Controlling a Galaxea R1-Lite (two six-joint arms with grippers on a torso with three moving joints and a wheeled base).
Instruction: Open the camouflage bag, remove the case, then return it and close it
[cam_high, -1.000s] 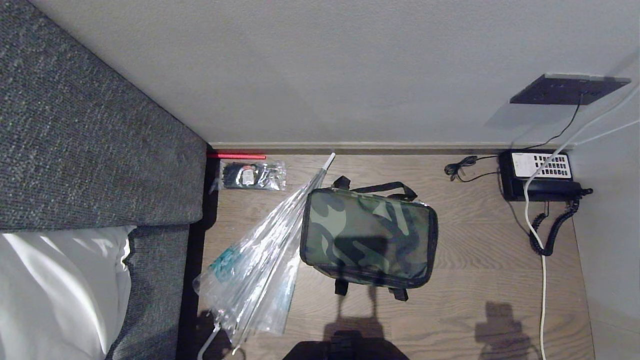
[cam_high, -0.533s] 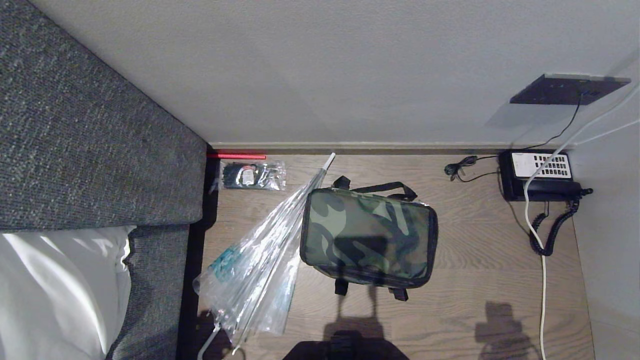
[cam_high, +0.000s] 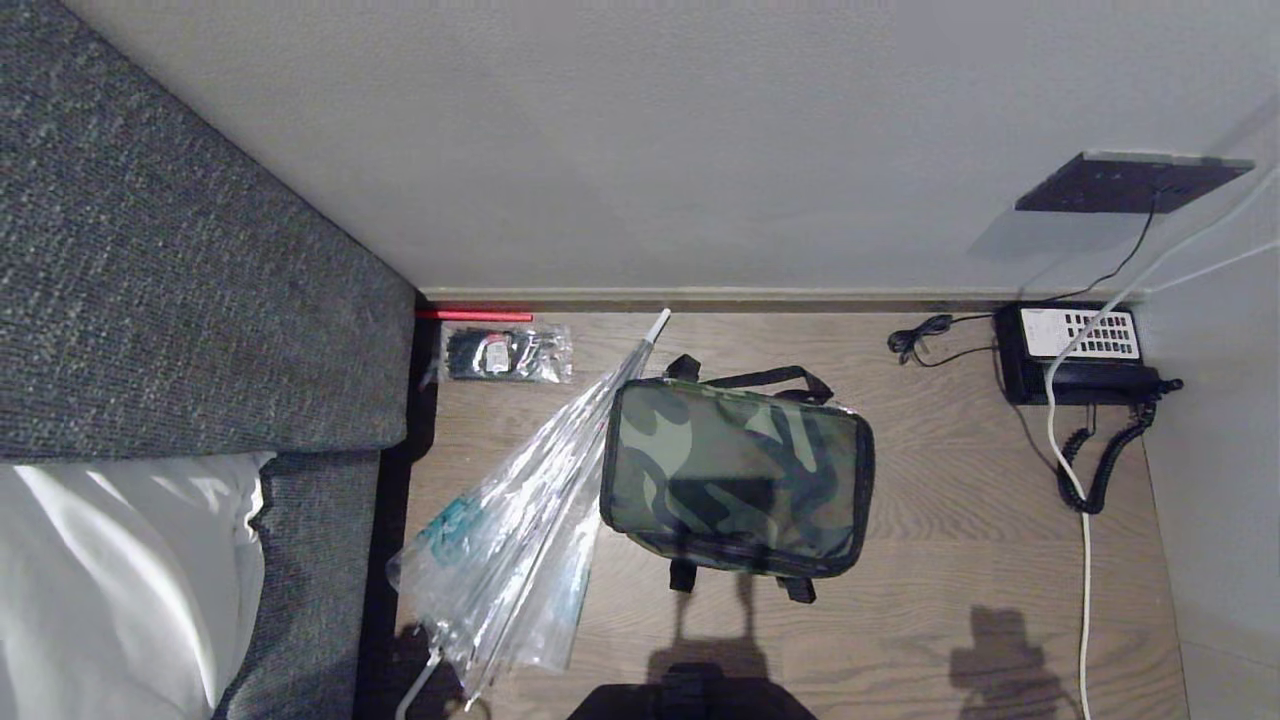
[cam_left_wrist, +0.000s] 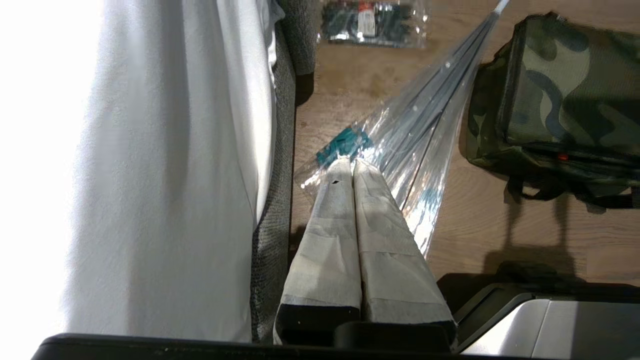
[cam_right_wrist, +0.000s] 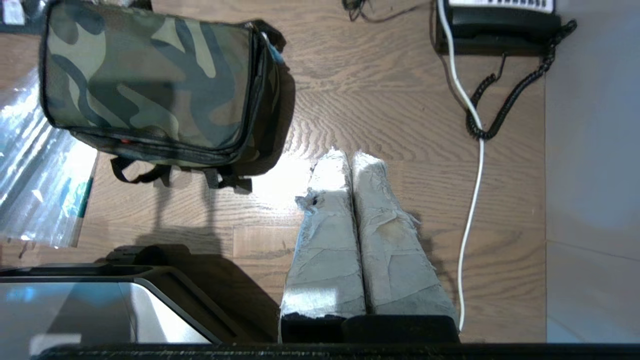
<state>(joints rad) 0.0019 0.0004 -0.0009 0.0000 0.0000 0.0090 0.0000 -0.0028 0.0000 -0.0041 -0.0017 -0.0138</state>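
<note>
The camouflage bag (cam_high: 738, 476) lies zipped shut on the wooden floor, black straps at its far and near sides; it also shows as the bag (cam_left_wrist: 560, 95) and the bag (cam_right_wrist: 150, 80) in the wrist views. The case is hidden. My left gripper (cam_left_wrist: 352, 161) is shut and empty, hanging above the umbrella, well to the left of the bag. Over bare floor to the right of the bag, my right gripper (cam_right_wrist: 350, 155) is shut with nothing in it. Neither gripper appears in the head view.
A clear plastic umbrella (cam_high: 520, 540) leans against the bag's left side. A grey bed frame (cam_high: 190, 300) with white bedding (cam_high: 110, 580) fills the left. A black-and-white telephone (cam_high: 1085, 350) with coiled cord and a white cable (cam_high: 1085, 600) sit at the right wall. A small packet (cam_high: 507, 353) lies by the skirting.
The whole head view has shifted down slightly, so the camera has tilted a little. Nothing on the floor has moved.
</note>
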